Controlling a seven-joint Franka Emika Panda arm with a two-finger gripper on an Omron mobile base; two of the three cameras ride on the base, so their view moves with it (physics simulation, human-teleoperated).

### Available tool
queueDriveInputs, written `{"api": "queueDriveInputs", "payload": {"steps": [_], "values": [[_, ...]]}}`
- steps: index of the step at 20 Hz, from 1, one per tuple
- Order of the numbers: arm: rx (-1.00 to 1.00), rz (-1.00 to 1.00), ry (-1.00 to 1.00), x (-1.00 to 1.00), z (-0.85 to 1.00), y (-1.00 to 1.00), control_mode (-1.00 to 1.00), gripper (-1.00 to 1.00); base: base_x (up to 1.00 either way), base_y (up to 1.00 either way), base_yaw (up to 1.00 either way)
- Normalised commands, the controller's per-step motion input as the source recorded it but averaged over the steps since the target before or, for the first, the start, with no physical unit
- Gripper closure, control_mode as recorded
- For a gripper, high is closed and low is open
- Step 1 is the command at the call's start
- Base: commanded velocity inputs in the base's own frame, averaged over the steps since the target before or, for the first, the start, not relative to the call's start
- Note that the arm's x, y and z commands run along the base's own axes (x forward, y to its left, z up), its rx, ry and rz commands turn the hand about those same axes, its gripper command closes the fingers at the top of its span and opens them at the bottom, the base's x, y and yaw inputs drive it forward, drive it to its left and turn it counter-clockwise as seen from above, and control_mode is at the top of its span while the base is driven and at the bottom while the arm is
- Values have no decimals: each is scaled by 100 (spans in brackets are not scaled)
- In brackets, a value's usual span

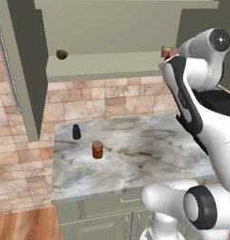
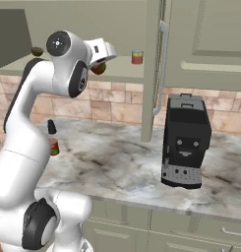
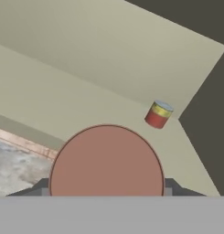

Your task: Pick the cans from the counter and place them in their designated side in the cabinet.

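Red-orange can (image 3: 106,160) sits gripped between the jaws, its round end face toward the hand camera and the dark fingertips (image 3: 40,186) pressed on either side of it. In the right base view the same can shows as a small red shape just under the hand, level with the front edge of the cabinet (image 1: 111,33) shelf (image 2: 68,71).

Ahead of the jaws and to their right, well apart, a shorter red-and-yellow can (image 3: 158,114) stands upright on the shelf near the cabinet's inner corner. Far to the left of the jaws, at the other end of the shelf, lies a small dark olive object (image 1: 62,54); its kind cannot be told.

Below the jaws lies the counter (image 1: 149,154), a grey-white marble slab. On it, well below and left of the jaws, a labelled can (image 1: 97,150) stands upright, red with a green-and-white label. A small black bottle (image 1: 76,131) stands just behind it and to its left, apart from it.

A black coffee machine (image 2: 186,142) stands on the counter to the right, beyond the open cabinet door (image 2: 154,69). Tan brick tiles (image 1: 107,101) cover the wall between shelf and counter. Sage-green base units (image 1: 97,218) with metal handles sit under the slab.
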Motion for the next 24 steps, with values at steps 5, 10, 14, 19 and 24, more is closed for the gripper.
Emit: {"api": "queueDriveInputs", "payload": {"steps": [5,10,14,19,24], "values": [[0,0,4,30,0,-9,-100,100,0,0,0],[0,0,2,28,0,-12,-100,100,0,0,0],[0,0,0,29,-2,-9,-100,100,0,0,0],[0,0,0,32,-6,-6,-100,100,0,0,0],[0,0,0,32,-4,-6,-100,100,0,0,0]]}}
